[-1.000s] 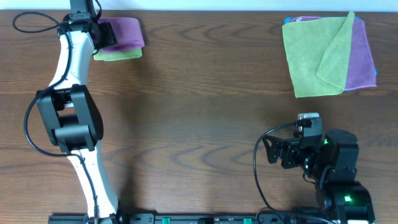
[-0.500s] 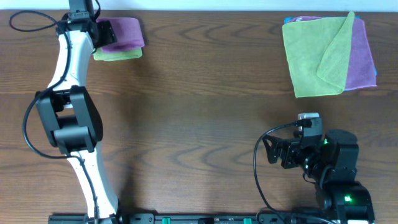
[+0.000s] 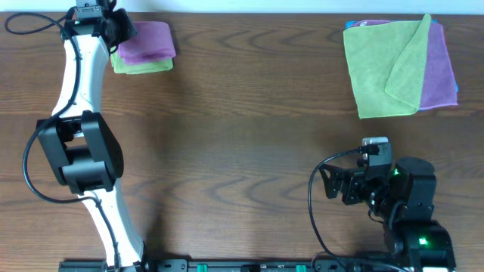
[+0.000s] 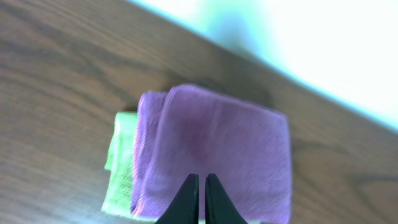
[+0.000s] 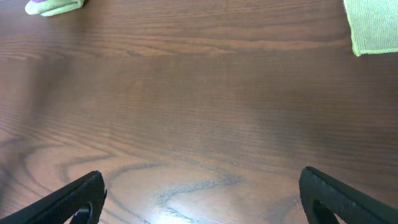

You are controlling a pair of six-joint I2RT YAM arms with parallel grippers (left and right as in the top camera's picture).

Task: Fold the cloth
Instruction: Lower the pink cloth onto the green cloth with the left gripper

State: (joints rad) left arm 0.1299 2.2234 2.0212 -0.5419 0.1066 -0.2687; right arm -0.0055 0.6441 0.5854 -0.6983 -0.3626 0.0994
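A folded purple cloth (image 3: 147, 39) (image 4: 214, 146) lies on a folded green cloth (image 3: 144, 66) (image 4: 121, 165) at the table's far left corner. My left gripper (image 3: 128, 30) (image 4: 200, 182) hovers at the purple cloth's left edge. It is shut, its fingers pressed together with nothing between them. A pile of spread cloths sits at the far right, a green cloth (image 3: 386, 68) (image 5: 373, 25) on top of a purple one (image 3: 442, 72). My right gripper (image 3: 325, 183) (image 5: 202, 190) stands open near the front right, over bare wood and far from any cloth.
The wooden table (image 3: 242, 136) runs between the two piles. The left arm (image 3: 79, 83) stretches along the left side up to the far edge. A black cable (image 3: 30, 21) loops by the far left corner. The right arm's base (image 3: 416, 227) sits at the front right.
My left gripper has closed and risen higher above the purple cloth, which stays in place. The right arm has not moved.
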